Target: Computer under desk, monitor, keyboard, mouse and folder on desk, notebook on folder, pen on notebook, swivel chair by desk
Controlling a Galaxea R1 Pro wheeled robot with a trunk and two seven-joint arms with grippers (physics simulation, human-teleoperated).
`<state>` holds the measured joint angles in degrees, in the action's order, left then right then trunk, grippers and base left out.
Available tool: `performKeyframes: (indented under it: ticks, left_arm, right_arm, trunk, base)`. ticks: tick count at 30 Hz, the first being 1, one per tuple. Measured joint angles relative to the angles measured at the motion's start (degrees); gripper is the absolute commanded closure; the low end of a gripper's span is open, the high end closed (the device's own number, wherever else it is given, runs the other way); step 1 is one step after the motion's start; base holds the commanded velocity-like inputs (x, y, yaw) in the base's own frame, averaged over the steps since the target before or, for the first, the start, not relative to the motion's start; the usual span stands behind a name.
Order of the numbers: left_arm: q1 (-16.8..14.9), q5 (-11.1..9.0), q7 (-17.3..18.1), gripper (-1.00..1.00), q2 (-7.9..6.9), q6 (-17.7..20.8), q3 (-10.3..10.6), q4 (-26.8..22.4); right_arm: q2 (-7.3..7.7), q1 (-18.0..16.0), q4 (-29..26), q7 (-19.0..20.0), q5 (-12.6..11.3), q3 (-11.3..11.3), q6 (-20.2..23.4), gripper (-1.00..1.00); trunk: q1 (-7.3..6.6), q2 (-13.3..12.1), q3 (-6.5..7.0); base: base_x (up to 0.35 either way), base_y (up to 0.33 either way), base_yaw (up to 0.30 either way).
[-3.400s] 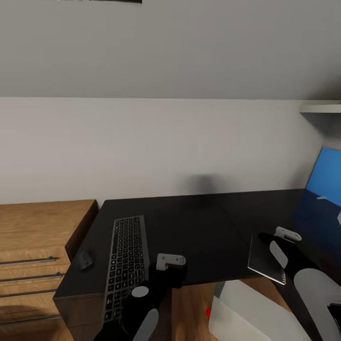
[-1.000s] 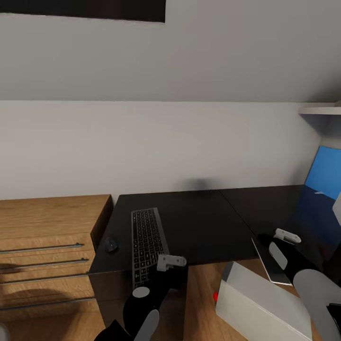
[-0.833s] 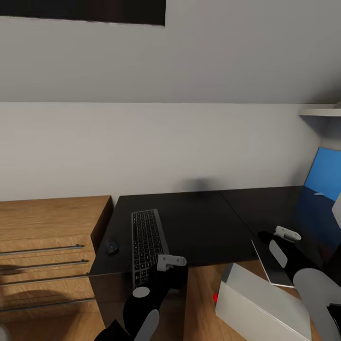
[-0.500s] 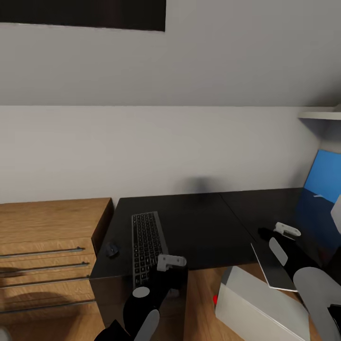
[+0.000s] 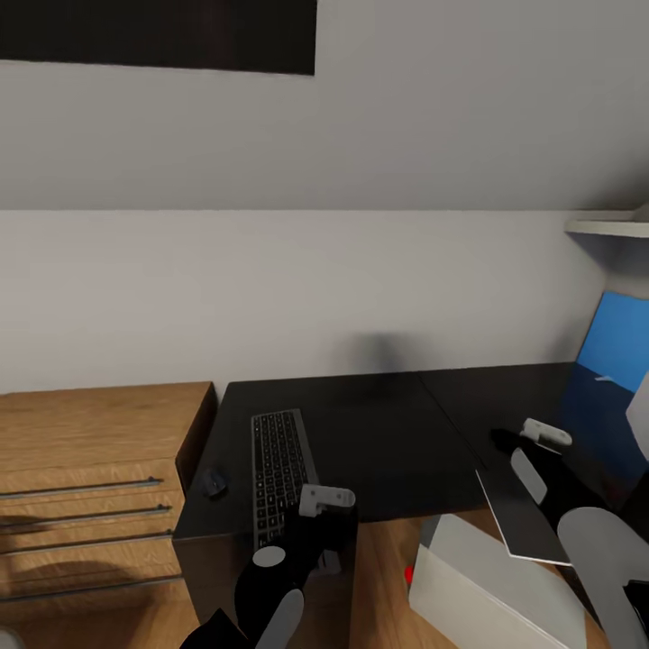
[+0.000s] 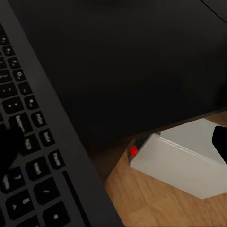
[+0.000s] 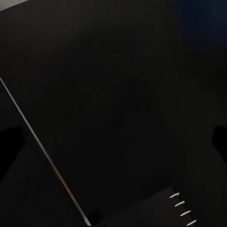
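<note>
The desk [image 5: 388, 433] has a glossy black top. On it lies the keyboard [image 5: 281, 473], its keys close under my left gripper [image 6: 113, 144], which is open. The small dark mouse [image 5: 214, 480] rests left of the keyboard near the desk's end. A thin dark notebook [image 5: 509, 514] with white spiral rings [image 7: 182, 208] juts over the front edge. My right gripper [image 7: 113, 137] hovers open above it, holding nothing. The grey-white computer [image 5: 491, 577] with a red dot stands on the floor at the desk's front edge, seen too in the left wrist view [image 6: 179, 158].
A light wooden drawer unit [image 5: 90, 469] stands against the desk's left end. A blue panel [image 5: 622, 370] leans at the far right under a white shelf [image 5: 608, 225]. A sloped ceiling with a dark skylight [image 5: 162, 36] hangs overhead. Wood floor [image 5: 383, 577] shows below the desk.
The whole view has pulled back and tilted upward, so the desk sits lower and smaller and more skylight shows. Both arms hold the same pose; nothing on the desk has shifted.
</note>
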<state>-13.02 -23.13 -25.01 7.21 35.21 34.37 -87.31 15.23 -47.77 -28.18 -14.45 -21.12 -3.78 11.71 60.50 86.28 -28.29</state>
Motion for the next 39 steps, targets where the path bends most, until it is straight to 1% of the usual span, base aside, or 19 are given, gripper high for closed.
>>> performKeyframes:
  ticks: [2, 6, 10, 11, 13, 17, 18, 20, 22, 23, 29, 30, 36, 39]
  left_arm:
    - [-0.01, 0.0, 0.0, -1.0, 0.0, -0.03, 0.0, 0.0]
    - [-0.02, 0.0, 0.0, -1.0, 0.0, -0.07, 0.02, 0.01]
    - [-0.02, 0.03, 0.0, -1.0, 0.0, -0.08, 0.08, 0.01]
    - [-0.02, 0.04, 0.0, -1.0, 0.0, -0.08, 0.11, 0.01]
    - [-0.02, 0.06, 0.0, -1.0, 0.0, -0.08, 0.24, 0.01]
    - [0.01, 0.07, -0.02, -1.0, -0.05, -0.08, 0.54, 0.01]
    - [-0.01, 0.06, -0.05, -1.0, -0.07, -0.08, 0.65, 0.0]
    - [-0.01, 0.07, -0.07, -1.0, -0.08, -0.12, 0.72, 0.01]
    - [-0.02, 0.08, -0.08, -1.0, -0.11, -0.14, 0.75, 0.01]
    - [0.0, 0.05, -0.08, -1.0, -0.14, -0.15, 0.76, 0.01]
    - [0.0, 0.01, -0.09, -1.0, -0.17, -0.17, 0.79, 0.01]
    - [-0.01, 0.0, -0.09, -1.0, -0.17, -0.18, 0.8, 0.01]
    - [-0.01, 0.0, -0.09, -1.0, -0.17, -0.17, 0.79, 0.18]
    - [-0.01, 0.0, -0.09, -1.0, -0.12, -0.18, 0.79, 0.26]
  right_arm:
    - [-0.24, 0.05, -1.35, -0.13, 0.08, 0.04, -0.31, -1.0]
    - [-1.59, 0.64, -7.11, -1.83, 0.22, 0.09, -0.58, -1.0]
    - [-2.85, 2.76, -12.56, -4.82, 0.26, 0.1, -0.4, -1.0]
    - [-3.1, 3.6, -13.99, -5.58, 0.27, 0.12, -0.36, -1.0]
    - [-3.46, 5.52, -17.21, -6.92, 0.26, 0.16, -0.28, -1.0]
    - [-3.89, 9.62, -24.76, -8.42, 0.17, 0.28, 0.14, -1.0]
    - [-4.12, 12.73, -30.23, -8.9, 0.06, 0.37, 1.02, -1.0]
    - [-4.6, 15.4, -34.23, -9.16, -0.02, 0.44, 1.95, -1.0]
    - [-5.07, 16.48, -35.82, -9.25, -0.02, 0.45, 2.36, -1.0]
    - [-5.55, 17.15, -36.77, -9.31, -0.04, 0.46, 2.61, -1.0]
    - [-7.37, 18.14, -38.54, -9.39, -0.01, 0.47, 2.94, -1.0]
    - [-8.6, 18.36, -38.96, -9.39, -0.12, 0.47, 3.01, -1.0]
    - [-9.28, 18.44, -39.07, -9.33, -0.28, 0.47, 3.08, -1.0]
    - [-9.35, 18.45, -39.0, -9.33, -0.29, 0.47, 3.04, -1.0]
  trunk:
    - [-0.44, -0.8, 0.36]
    - [-1.32, -2.41, 1.08]
    - [-2.2, -4.01, 1.79]
    - [-2.42, -4.41, 1.97]
    - [-2.42, -4.43, 1.98]
    - [-2.42, -4.43, 1.98]
    - [-2.43, -4.43, 1.98]
    - [-2.42, -4.43, 1.98]
    - [-2.42, -4.43, 1.98]
    - [-2.42, -4.43, 1.98]
    - [-2.4, -4.43, 1.98]
    - [-2.39, -4.43, 1.98]
    - [-2.39, -4.43, 1.98]
    - [-2.39, -4.43, 1.98]
  base:
    - [0.0, 0.0, 0.0]
    - [0.0, 0.0, 0.0]
    - [0.0, 0.0, 0.0]
    - [0.0, 0.0, 0.0]
    - [0.0, 0.0, 0.0]
    - [0.0, 0.0, 0.0]
    - [0.0, 0.0, 0.0]
    - [0.0, 0.0, 0.0]
    - [-0.003, 0.0, 0.0]
    - [-0.024, 0.0, 0.0]
    - [-0.196, 0.0, 0.0]
    - [-0.316, 0.0, 0.0]
    - [-0.328, 0.0, 0.0]
    - [-0.335, 0.0, 0.0]
